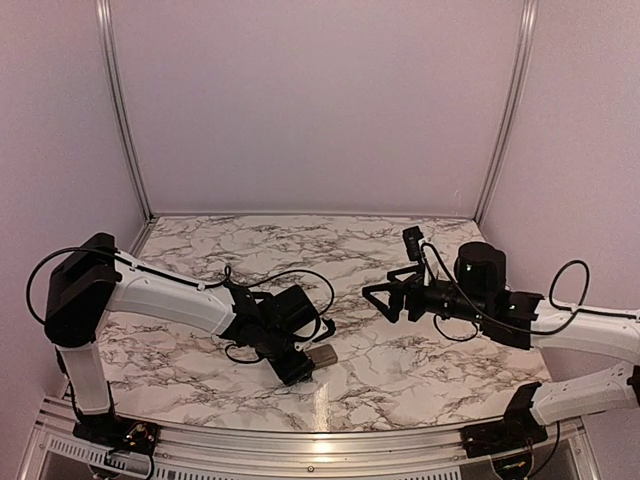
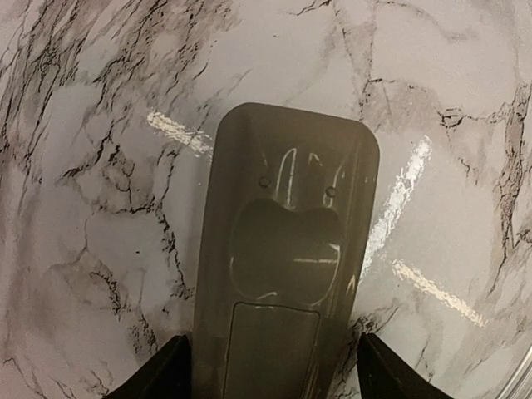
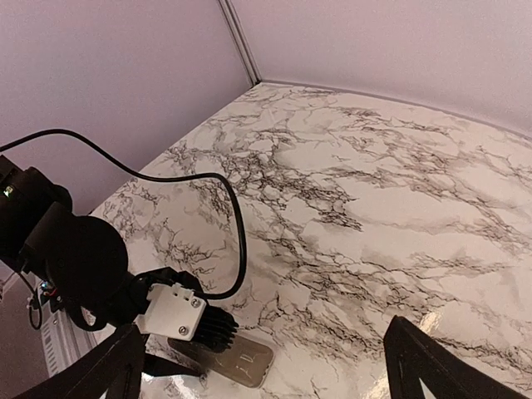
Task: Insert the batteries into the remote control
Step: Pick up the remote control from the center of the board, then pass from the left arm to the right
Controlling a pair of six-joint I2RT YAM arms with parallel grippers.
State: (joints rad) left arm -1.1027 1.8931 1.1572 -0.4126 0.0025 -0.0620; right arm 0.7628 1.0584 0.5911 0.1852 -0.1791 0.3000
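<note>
Top external view: the remote control (image 1: pixel 322 356) is seen lying on the marble table (image 1: pixel 400 240), just below the centre of the frame. The left arm (image 1: pixel 170 295) is stretched in from the lower left, and the left jaws are set low at the remote's left end. The right arm (image 1: pixel 580 330) is brought in from the right edge; the right jaws are held spread wide to the right of centre, above the table, well apart from the remote, with nothing between them. Left wrist view: the remote control (image 2: pixel 287 249) is shown lengthwise up the middle of the frame, greyish back side up, with a rectangular cover panel at its near end. Black fingers (image 2: pixel 162 374) are seen at the bottom corners, one on each side of that end. A sliver of table (image 2: pixel 100 125) is left visible beside the finger at lower right, so the left jaws are open around the remote, not clamped on it. Right wrist view: the table (image 3: pixel 374 166) is looked down on from a height. The left arm (image 3: pixel 83 258) is seen at lower left, with the remote control (image 3: pixel 241 362) partly covered beneath its tip. The right fingers (image 3: pixel 108 366) are shown at the two bottom corners, wide apart, and nothing is held.
</note>
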